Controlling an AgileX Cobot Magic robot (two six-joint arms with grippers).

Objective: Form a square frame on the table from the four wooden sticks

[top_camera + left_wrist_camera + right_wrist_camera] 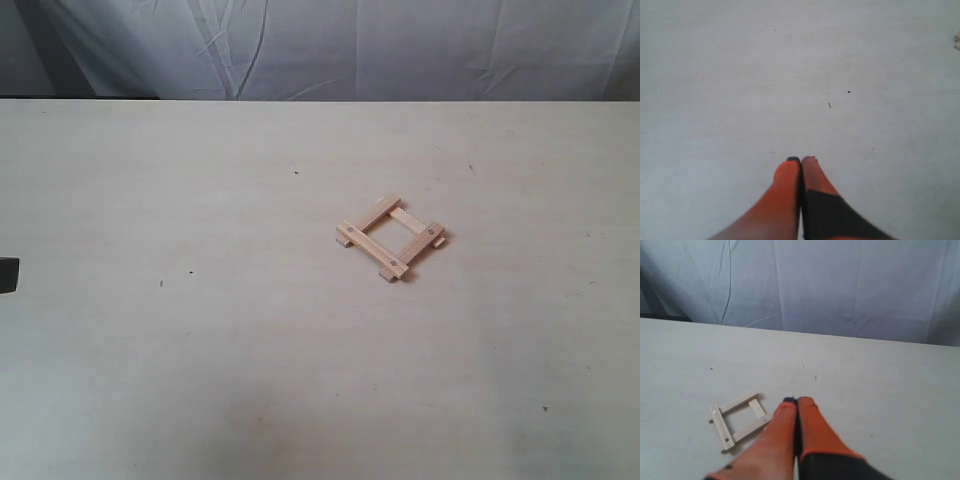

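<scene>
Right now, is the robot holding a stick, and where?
Nothing is held. The left gripper and right gripper are shut and empty; the square frame lies on the table.

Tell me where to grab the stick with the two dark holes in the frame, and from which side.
Grip the stick with two dark holes at its middle, between the holes, coming straight down from above. It lies flat on the square frame, apparently topmost at both corners, so its mid-span looks free. Close the jaws across its narrow width.
</scene>
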